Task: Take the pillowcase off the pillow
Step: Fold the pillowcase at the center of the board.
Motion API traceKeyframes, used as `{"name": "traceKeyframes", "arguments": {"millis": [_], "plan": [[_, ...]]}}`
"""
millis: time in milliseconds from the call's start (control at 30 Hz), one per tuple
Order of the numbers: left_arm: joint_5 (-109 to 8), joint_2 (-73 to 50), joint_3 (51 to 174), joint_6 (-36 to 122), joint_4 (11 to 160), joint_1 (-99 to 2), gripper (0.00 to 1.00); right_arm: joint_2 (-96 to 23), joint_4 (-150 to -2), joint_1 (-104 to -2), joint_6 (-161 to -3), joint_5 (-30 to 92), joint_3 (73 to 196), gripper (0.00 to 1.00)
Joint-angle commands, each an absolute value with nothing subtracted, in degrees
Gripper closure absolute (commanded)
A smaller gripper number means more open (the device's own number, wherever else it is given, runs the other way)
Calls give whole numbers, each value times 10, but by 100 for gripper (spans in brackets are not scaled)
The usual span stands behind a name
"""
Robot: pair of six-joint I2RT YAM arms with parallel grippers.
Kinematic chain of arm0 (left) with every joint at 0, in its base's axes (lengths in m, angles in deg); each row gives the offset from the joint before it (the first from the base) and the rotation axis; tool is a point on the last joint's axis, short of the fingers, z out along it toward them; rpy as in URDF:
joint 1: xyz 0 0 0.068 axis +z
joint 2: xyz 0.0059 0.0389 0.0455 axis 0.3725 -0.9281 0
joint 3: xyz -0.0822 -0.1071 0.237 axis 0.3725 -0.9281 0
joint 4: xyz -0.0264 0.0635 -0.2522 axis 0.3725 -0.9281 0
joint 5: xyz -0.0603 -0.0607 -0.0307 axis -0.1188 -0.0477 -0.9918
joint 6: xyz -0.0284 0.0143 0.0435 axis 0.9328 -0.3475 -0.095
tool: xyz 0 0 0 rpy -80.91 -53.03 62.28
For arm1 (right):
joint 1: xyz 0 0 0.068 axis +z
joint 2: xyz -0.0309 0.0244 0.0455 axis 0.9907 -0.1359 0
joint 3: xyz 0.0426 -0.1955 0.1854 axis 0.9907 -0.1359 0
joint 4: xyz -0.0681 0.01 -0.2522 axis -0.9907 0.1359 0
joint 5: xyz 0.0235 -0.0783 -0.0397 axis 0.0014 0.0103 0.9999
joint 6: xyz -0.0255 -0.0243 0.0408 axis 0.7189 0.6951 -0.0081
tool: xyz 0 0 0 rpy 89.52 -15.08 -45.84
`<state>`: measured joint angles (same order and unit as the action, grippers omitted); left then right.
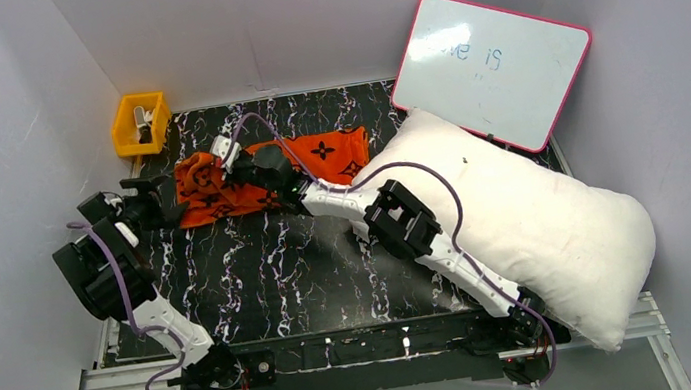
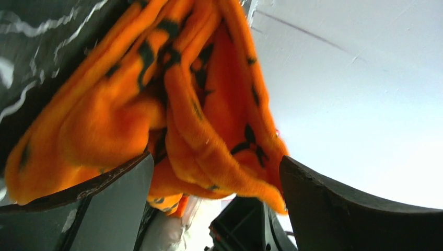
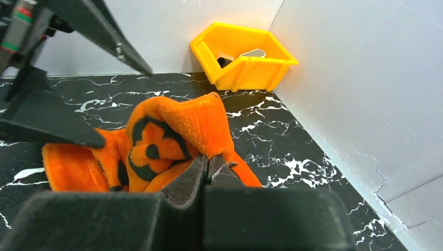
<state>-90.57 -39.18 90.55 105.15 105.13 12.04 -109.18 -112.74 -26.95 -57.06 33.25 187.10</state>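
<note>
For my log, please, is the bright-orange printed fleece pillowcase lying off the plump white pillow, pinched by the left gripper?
Not quite: the right gripper pinches the pillowcase, as the right wrist view shows; the left gripper is open. It lies off the pillow.

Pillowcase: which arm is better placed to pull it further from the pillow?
Right, probably. The right claw is pinched shut on a fold of the pillowcase, while the left claw stands open with fabric loose between its jaws, gripping nothing.
</note>
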Motion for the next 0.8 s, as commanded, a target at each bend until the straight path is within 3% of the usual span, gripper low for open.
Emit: {"name": "traceKeyframes", "arguments": {"millis": [0, 600, 767], "plan": [[-910, -417, 974, 1047, 1045, 120, 12, -1026, -1168, -270, -563, 326, 1875, 100], [-941, -477, 1062, 1078, 1066, 52, 9, -1021, -1158, -269, -562, 317, 1875, 100], [-937, -435, 1062, 1011, 987, 61, 9, -1020, -1157, -270, -558, 318, 1875, 100]]}}
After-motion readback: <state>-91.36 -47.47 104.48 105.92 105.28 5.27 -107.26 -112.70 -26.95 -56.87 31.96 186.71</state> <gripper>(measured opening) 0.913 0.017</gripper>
